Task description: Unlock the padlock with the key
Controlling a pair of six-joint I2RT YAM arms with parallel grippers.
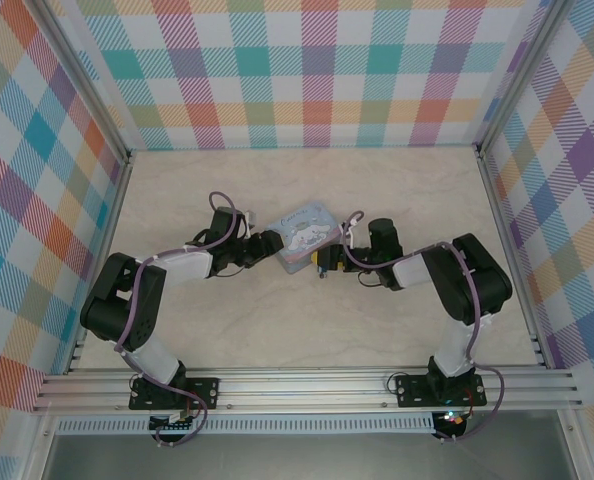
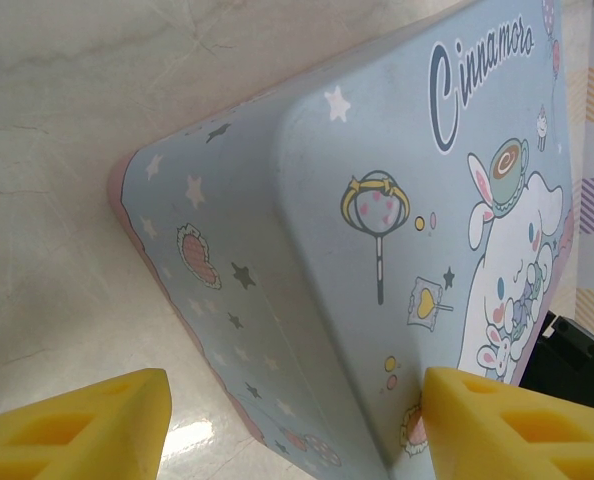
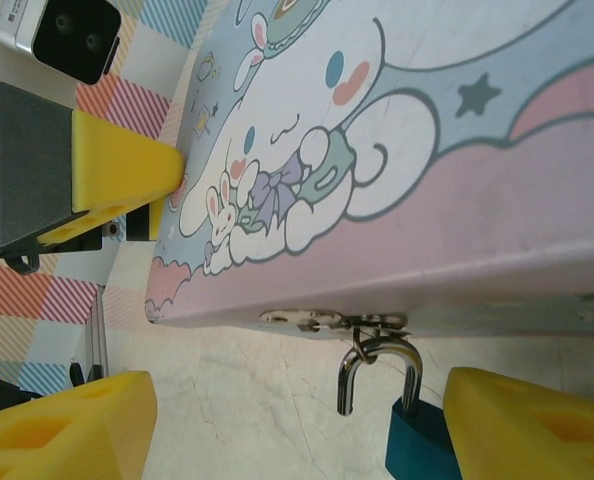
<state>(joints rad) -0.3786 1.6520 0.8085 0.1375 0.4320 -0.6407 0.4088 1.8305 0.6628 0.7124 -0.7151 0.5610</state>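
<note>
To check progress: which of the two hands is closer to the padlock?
The right hand: the blue padlock, hanging on the tin, is beside one of that hand's yellow fingers. The left hand is at the opposite side.

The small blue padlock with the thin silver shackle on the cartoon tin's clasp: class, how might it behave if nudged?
The small blue padlock would probably pivot rather than slide away, since its thin silver shackle loops loosely through a ring on the pale-blue cartoon tin. It looks like rigid metal, so it likely won't flex. Being small, it probably shifts easily.
</note>
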